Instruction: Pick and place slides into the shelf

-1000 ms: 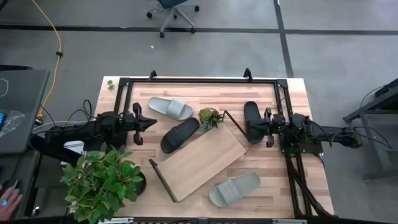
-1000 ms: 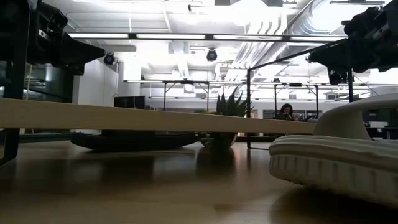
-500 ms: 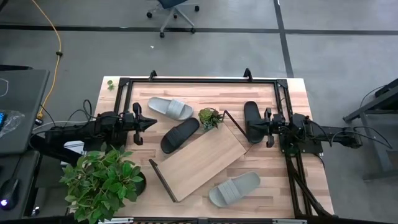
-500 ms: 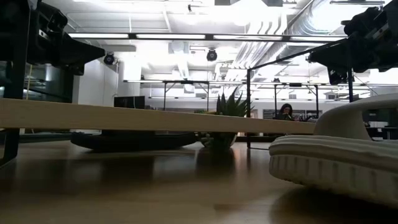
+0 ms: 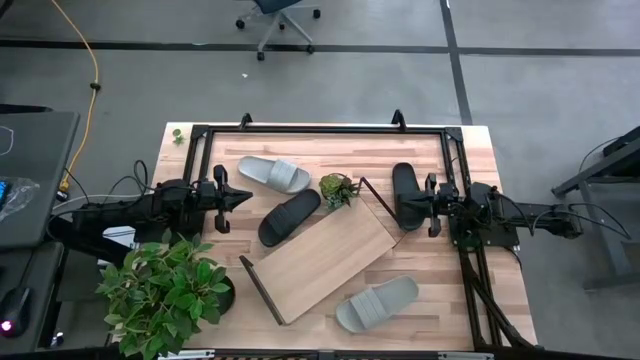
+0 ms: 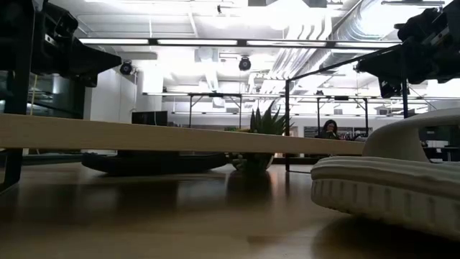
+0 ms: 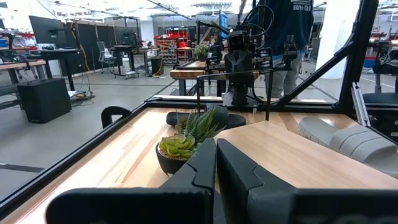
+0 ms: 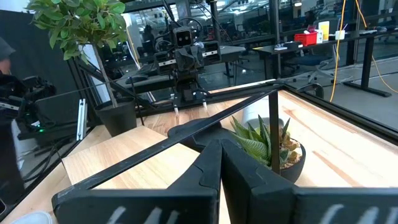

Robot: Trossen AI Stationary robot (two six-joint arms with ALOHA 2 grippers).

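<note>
Both grippers' fingers together, left gripper and right gripper at opposite surface edges; risk: small potted succulent touching low light-wood shelf gets knocked reaching matte black slide.

A pale, smooth wood grain is shown by the long light-wood plank shelf, framed in thin black metal. The black slides look matt; a ribbed, rubbery sole is seen on the light grey slides.

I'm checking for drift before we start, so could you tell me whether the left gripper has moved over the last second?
No. The left gripper sits at the same spot beside the black slide, in line with the table's left rail.
</note>
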